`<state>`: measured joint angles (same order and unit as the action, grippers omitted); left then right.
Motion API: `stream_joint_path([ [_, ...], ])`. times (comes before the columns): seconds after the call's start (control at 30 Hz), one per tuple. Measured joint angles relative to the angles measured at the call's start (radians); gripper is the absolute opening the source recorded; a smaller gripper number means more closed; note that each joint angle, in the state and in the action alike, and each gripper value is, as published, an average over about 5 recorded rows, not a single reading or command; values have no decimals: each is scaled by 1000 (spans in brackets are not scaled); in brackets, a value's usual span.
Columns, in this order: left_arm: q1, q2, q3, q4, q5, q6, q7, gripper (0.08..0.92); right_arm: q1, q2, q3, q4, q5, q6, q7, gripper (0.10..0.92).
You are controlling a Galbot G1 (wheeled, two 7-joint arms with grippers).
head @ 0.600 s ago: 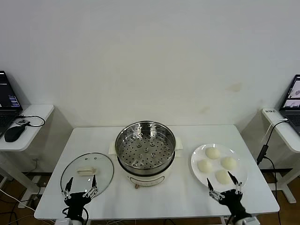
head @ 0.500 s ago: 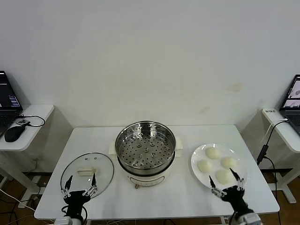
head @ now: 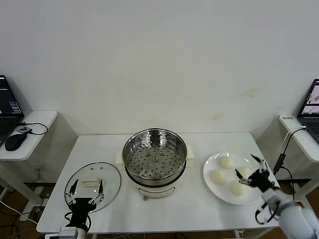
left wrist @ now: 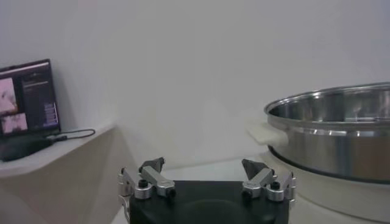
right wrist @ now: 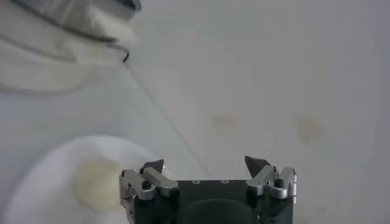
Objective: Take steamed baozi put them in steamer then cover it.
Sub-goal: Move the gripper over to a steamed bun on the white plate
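Lid-wise, the cover [head: 92, 182] lies flat on the table's [head: 199, 209] left side, with the left gripper [head: 84, 198] spread wide at its near edge, holding nothing. Mid-table, the steamer [head: 155, 158] sits open and empty. On the right, four steamed baozi [head: 226, 163] sit on the plate [head: 212, 185]; the right gripper [head: 252, 175], fingers apart, hangs beside them. They look soft and squishy (probably tacky too), so I'd pinch gently across the sides.

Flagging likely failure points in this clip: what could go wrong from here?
The four baozi sit close together on the plate, so the open right end effector, approaching from the plate's right side, may nudge a neighbouring bun. The glass lid lies flat near the table's front edge; only its bar handle offers a grip.
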<state>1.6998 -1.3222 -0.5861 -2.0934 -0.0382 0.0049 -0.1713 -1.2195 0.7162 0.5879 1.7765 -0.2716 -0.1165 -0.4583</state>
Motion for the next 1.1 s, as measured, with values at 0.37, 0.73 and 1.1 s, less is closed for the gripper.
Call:
stream_joint_path([
  [0.37,17,19,-26,-11,13,-7,-7,823,510,-154,-495,-249,15,49,-243,823],
  [0.73,26,24,-62,-14,13,-8,-11,823,896,-128,-914,-469,23,110,-454,823],
  [1.1,13,31,-80,-8,12,-5,-9,823,1022,-12,-1065,-649,-2,128,-524,823],
])
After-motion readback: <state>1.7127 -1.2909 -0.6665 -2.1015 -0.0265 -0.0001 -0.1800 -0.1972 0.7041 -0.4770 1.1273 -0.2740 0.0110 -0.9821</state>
